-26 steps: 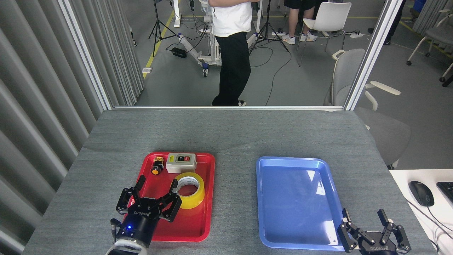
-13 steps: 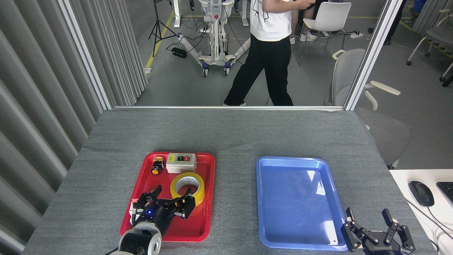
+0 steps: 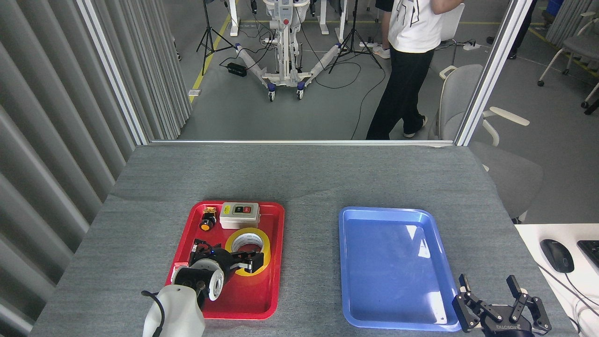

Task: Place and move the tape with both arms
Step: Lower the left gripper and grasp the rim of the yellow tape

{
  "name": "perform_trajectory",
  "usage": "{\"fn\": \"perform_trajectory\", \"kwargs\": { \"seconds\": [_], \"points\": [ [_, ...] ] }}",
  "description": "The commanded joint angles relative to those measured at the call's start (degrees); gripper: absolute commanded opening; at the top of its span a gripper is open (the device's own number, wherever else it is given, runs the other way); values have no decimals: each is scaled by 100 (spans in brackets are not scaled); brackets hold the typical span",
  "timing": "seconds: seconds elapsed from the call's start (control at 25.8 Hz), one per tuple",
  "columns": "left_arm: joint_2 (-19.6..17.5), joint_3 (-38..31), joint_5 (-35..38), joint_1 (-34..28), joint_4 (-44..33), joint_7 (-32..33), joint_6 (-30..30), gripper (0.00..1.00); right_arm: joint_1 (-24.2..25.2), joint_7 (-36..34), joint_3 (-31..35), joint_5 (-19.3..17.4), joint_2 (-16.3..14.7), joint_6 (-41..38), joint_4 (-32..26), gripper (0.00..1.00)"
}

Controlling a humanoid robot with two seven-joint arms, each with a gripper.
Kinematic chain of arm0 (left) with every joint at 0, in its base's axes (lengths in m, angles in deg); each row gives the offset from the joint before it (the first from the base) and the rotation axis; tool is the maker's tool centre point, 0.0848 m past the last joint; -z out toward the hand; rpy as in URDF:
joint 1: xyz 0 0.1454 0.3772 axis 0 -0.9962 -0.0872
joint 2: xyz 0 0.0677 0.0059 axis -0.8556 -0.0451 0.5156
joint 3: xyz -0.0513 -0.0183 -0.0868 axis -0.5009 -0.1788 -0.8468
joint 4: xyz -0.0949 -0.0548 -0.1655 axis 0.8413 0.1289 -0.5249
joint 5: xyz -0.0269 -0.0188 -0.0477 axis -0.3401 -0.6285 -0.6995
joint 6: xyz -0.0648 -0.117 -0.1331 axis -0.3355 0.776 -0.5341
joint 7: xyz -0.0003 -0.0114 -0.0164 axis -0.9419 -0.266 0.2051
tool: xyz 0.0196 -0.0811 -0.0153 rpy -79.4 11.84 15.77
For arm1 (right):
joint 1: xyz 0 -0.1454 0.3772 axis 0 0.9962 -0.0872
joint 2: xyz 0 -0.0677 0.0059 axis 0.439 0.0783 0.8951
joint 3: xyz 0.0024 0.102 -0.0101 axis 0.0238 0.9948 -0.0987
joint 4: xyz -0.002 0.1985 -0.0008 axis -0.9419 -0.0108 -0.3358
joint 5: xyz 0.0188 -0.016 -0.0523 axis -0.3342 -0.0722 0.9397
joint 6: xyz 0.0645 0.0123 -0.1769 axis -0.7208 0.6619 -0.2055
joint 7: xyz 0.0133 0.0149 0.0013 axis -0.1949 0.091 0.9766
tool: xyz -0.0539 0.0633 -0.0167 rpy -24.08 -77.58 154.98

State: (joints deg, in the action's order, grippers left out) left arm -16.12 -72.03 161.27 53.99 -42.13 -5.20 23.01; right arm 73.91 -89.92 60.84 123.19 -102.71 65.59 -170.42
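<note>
A grey table [image 3: 299, 178] carries two trays: a red tray [image 3: 262, 304] on the left and a blue tray [image 3: 388, 262] on the right, well apart from each other. The tape [image 3: 248, 245] lies flat in the middle of the red tray, its yellow ring up and its white core showing. Just behind it, at the tray's far edge, sits a grey switch box [image 3: 240, 215], and beside that box a small black button with an orange cap [image 3: 207, 220].

The left gripper [image 3: 236, 260] reaches over the red tray from the near side and is pointed down at the tape's near edge. One dark finger lies across the near rim of the roll, and another sits to the left of it – the gripper is open, so the fingers are not clenched on the tape. The tape rests on the tray floor.

The right gripper [image 3: 500, 302] hangs at the lower right, just beside the near right corner of the blue tray – its black fingers [image 3: 468, 288] are spread apart and hold nothing.

Beyond the table's far edge, a person [image 3: 412, 70] in a white shirt and black trousers stands on the grey floor near a grey chair [image 3: 461, 100]. A computer mouse [image 3: 557, 255] lies on a white desk to the right.
</note>
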Motion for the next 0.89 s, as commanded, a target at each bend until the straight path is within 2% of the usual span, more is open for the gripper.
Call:
{"fn": "perform_trajectory", "kwargs": {
  "seconds": [0.0,0.27,0.5,0.85],
  "points": [
    [-84,284,-9,381,524,54,2,100,-2,-2,9,4,-9,5,0,100],
    [-269,732,-26,935,1306,27,28,100,-2,-2,35,4,-27,-4,0,100],
    [-453,1172,-202,1339,1965,-78,327,100,7,-2,53,4,-18,-4,0,100],
    [-462,1339,-439,1506,2089,-43,125,100,34,-2,79,4,35,-4,0,100]
  ]
}}
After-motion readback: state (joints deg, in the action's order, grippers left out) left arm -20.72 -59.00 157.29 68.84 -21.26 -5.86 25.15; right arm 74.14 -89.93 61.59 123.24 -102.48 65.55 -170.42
